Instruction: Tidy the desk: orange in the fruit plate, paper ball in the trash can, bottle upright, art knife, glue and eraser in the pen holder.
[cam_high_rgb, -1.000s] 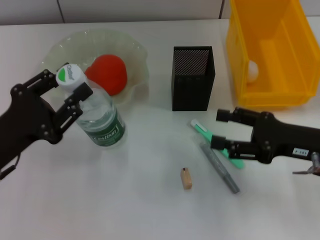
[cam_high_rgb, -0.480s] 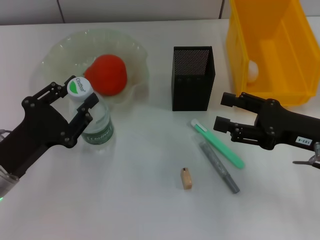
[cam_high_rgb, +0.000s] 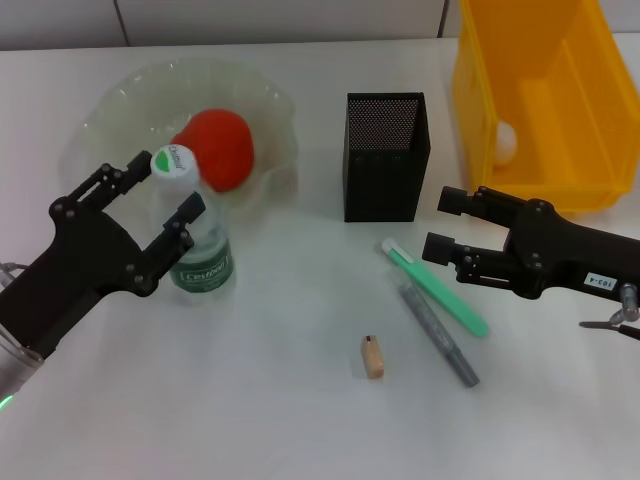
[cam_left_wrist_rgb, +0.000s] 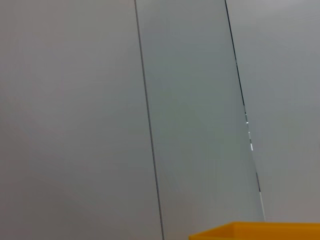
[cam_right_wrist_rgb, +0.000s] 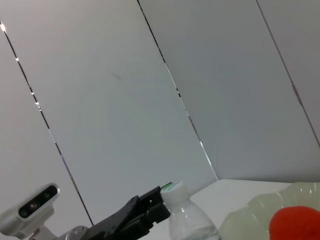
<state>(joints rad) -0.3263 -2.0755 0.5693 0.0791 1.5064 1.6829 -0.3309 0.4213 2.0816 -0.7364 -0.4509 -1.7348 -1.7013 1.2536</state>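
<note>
The bottle (cam_high_rgb: 197, 243) stands upright on the table in front of the fruit plate (cam_high_rgb: 110, 105), which holds the orange (cam_high_rgb: 215, 148). My left gripper (cam_high_rgb: 160, 192) is opening around the bottle just below its white cap. My right gripper (cam_high_rgb: 438, 222) is open and empty, just right of the green art knife (cam_high_rgb: 436, 287). The grey glue stick (cam_high_rgb: 440, 335) and the eraser (cam_high_rgb: 373, 357) lie on the table. The pen holder (cam_high_rgb: 385, 155) stands behind them. The paper ball (cam_high_rgb: 506, 140) lies in the yellow trash can (cam_high_rgb: 480, 110). The right wrist view shows the bottle (cam_right_wrist_rgb: 187, 220) and the orange (cam_right_wrist_rgb: 295, 225).
The knife, glue stick and eraser lie close together in front of the pen holder, between my two arms. The trash can stands at the back right, and its edge (cam_left_wrist_rgb: 255, 231) shows in the left wrist view. The wall fills both wrist views.
The bottle went from tilted to upright, with my left gripper still around it. My right gripper drew back from the art knife and has held still since.
</note>
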